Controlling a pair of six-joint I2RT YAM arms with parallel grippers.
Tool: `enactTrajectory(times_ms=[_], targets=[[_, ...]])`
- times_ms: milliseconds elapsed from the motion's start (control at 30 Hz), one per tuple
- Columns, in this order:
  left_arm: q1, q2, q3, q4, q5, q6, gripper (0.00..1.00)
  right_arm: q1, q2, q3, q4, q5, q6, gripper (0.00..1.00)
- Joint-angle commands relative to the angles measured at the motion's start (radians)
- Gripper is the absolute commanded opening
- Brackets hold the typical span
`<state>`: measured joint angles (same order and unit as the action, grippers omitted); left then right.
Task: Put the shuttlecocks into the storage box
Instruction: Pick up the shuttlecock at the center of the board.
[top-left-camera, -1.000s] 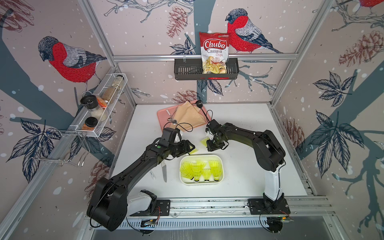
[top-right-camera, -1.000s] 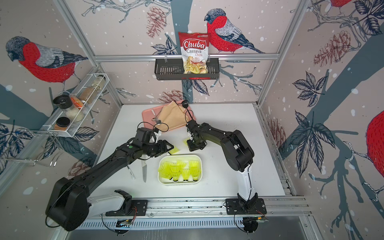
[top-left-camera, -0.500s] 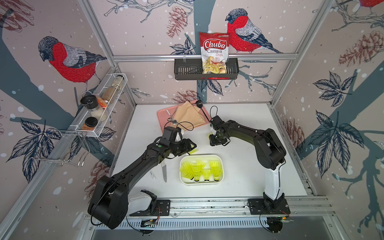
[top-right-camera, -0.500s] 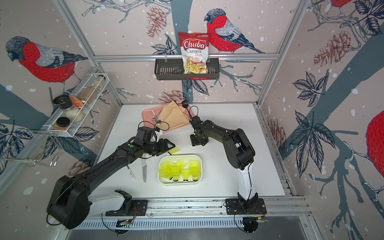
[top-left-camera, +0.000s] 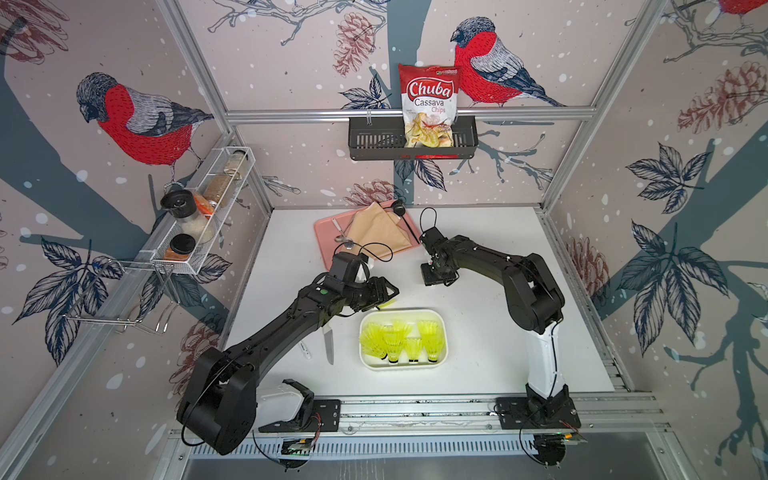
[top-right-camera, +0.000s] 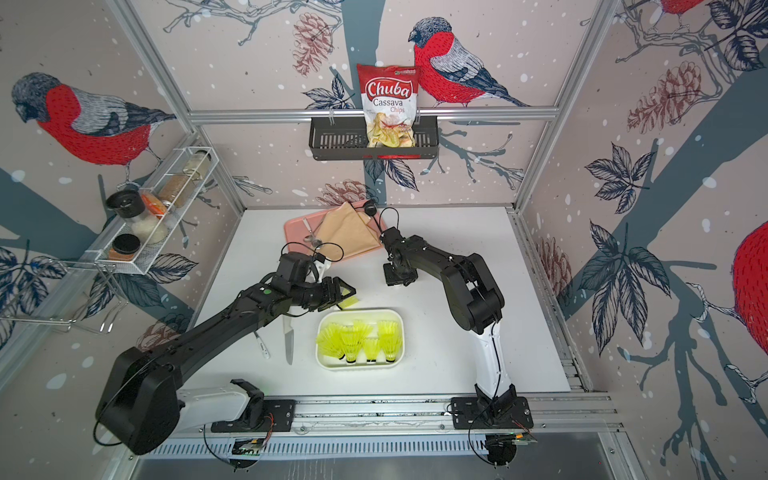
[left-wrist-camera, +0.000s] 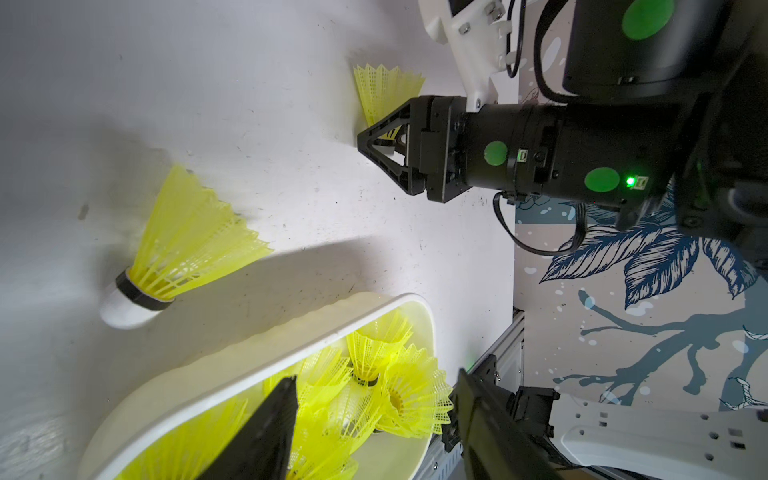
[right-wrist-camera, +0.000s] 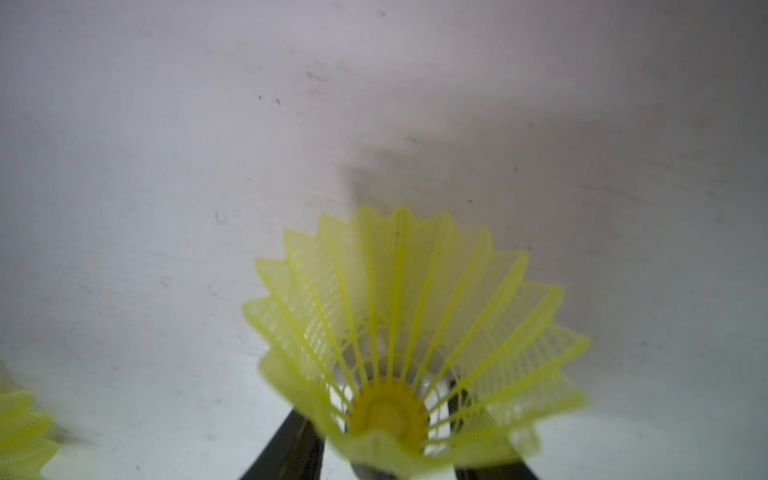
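The white storage box (top-left-camera: 443, 332) (top-right-camera: 402, 332) (left-wrist-camera: 291, 332) sits at the front middle of the table and holds several neon yellow shuttlecocks (top-left-camera: 399, 336). One shuttlecock (left-wrist-camera: 183, 249) (top-left-camera: 385, 303) lies on the table just behind the box's far left corner. My left gripper (top-left-camera: 392, 293) (left-wrist-camera: 376, 376) hovers above it, open and empty. My right gripper (top-left-camera: 432, 282) (left-wrist-camera: 359, 143) (right-wrist-camera: 386, 415) points down at the table behind the box. Its fingers are closing around the head of another shuttlecock (right-wrist-camera: 415, 324) (left-wrist-camera: 384, 89), which is hidden under the gripper in both top views.
A pink tray (top-left-camera: 328, 245) with a tan cloth (top-left-camera: 378, 232) and a spoon lies at the back. A knife (top-left-camera: 328, 345) and a white pen (top-left-camera: 305, 349) lie left of the box under my left arm. A black basket (top-left-camera: 374, 143) and a wire rack (top-left-camera: 199, 232) hang on the walls.
My right gripper has moved back and to the right, away from the box, and the shuttlecock beside it went along. My left arm has barely moved.
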<state>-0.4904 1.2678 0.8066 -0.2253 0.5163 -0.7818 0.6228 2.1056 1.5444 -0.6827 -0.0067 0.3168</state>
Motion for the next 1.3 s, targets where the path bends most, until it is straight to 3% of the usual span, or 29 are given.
enactTrajectory(times_ms=[0, 533, 800, 1067, 1267], targets=[[-0.012, 0.006, 0.007, 0.051, 0.003, -0.010, 0.64, 0.002, -0.018, -0.019, 0.008, 0.017, 0.033, 0.50], [-0.040, 0.022, 0.009, 0.069, 0.002, -0.019, 0.64, 0.006, -0.038, -0.035, 0.017, 0.044, 0.071, 0.27], [-0.047, 0.010, 0.005, 0.063, -0.001, -0.014, 0.64, 0.042, -0.116, -0.043, -0.008, 0.068, 0.089, 0.24], [-0.054, -0.087, -0.004, -0.046, -0.016, 0.031, 0.64, 0.151, -0.306, -0.099, -0.084, 0.102, 0.172, 0.24], [-0.061, -0.210, -0.054, -0.142, -0.014, 0.055, 0.64, 0.311, -0.470, -0.166, -0.163, 0.138, 0.321, 0.24]])
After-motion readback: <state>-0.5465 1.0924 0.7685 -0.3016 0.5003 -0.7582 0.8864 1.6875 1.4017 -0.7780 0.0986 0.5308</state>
